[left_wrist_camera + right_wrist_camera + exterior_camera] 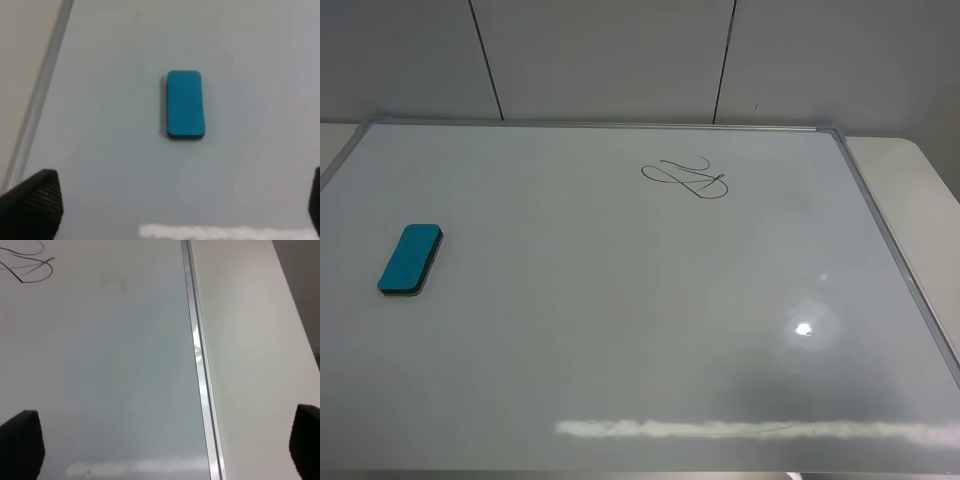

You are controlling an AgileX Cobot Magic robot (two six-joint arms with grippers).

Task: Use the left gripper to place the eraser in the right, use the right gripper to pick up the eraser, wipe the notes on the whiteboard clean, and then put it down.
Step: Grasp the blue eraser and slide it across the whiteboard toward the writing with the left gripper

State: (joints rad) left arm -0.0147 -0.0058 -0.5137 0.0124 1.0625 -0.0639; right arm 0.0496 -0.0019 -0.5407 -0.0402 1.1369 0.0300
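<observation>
The teal eraser (410, 259) lies flat on the whiteboard (620, 300) near its left edge. It also shows in the left wrist view (185, 104), dark felt underside down. The black looping notes (686, 177) sit on the board's far middle-right; part of them shows in the right wrist view (27, 264). My left gripper (180, 210) is open and empty, well above and short of the eraser. My right gripper (165, 450) is open and empty, hovering over the board's right frame (199, 365). Neither arm shows in the exterior high view.
The board lies on a cream table (910, 190) that shows beyond its right frame and at the far left (25, 60). A grey panelled wall (620, 60) stands behind. Glare streaks (750, 430) cross the board's near edge.
</observation>
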